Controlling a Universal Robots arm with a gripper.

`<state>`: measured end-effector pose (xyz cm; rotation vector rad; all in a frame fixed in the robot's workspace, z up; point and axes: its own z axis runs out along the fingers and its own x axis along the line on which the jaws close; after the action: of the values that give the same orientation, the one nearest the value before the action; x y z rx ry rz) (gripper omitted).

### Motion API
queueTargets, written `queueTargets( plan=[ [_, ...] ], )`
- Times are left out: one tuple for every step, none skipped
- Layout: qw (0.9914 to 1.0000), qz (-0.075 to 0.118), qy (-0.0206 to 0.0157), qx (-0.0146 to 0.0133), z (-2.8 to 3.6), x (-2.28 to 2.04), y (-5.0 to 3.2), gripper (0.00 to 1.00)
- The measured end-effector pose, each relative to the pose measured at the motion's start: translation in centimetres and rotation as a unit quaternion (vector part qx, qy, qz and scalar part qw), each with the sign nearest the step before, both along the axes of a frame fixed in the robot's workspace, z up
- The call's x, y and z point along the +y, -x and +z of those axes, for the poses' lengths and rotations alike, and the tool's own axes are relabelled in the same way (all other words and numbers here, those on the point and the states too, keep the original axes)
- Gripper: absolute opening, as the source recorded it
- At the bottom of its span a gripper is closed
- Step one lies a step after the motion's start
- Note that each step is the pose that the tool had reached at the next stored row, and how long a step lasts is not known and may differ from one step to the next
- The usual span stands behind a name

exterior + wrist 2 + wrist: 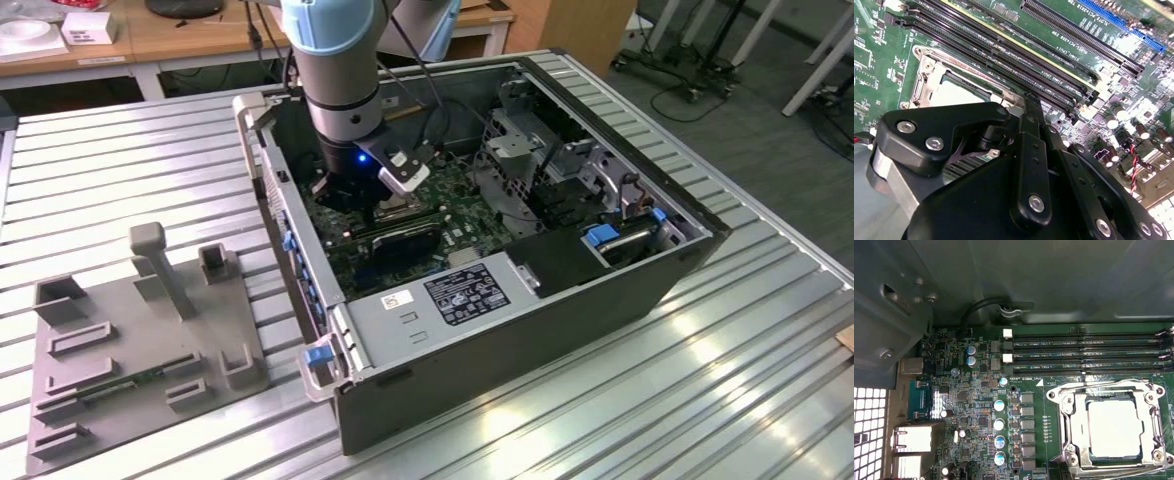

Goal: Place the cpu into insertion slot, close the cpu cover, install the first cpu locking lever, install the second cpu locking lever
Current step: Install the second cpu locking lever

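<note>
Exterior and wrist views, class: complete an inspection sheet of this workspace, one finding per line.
Surface: ribbed metal table carrying an open computer case.
Job's things: cpu lies in the insertion slot; cpu cover is down around it.
Clutter: grey fixture plate on the exterior view's left.
Grippers: gripper sits low over the socket, inside the case; fingers shut, holding nothing.
Cables: black cable clipped to the case wall; red and black wires on the motherboard.
Surroundings: wooden desks behind.
</note>
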<state>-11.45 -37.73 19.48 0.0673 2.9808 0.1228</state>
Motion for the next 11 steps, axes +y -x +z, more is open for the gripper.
queueTargets(
  plan=[
    [1.00000,0.000,-0.0002,0.0000,0.00,0.00,0.00,0.10],
    [1.00000,0.000,-0.0003,0.0000,0.00,0.00,0.00,0.10],
    [1.00000,0.000,-0.0004,0.0000,0.00,0.00,0.00,0.10],
    [1.00000,0.000,-0.0004,0.0000,0.00,0.00,0.00,0.10],
    [1.00000,0.000,-0.0005,0.0000,0.00,0.00,0.00,0.10],
    [1.00000,0.000,-0.0005,0.0000,0.00,0.00,0.00,0.10],
    [1.00000,0.000,-0.0005,0.0000,-0.01,0.00,0.00,0.10],
    [1.00000,0.000,-0.0006,0.0000,-0.01,0.01,0.00,0.10],
    [1.00000,0.000,-0.0006,-0.0001,-0.02,0.02,0.00,0.10],
    [1.00000,0.000,-0.0007,-0.0002,-0.03,0.05,0.00,0.10],
    [1.00000,0.000,-0.0009,-0.0004,-0.04,0.08,0.00,0.10]
  ],
)
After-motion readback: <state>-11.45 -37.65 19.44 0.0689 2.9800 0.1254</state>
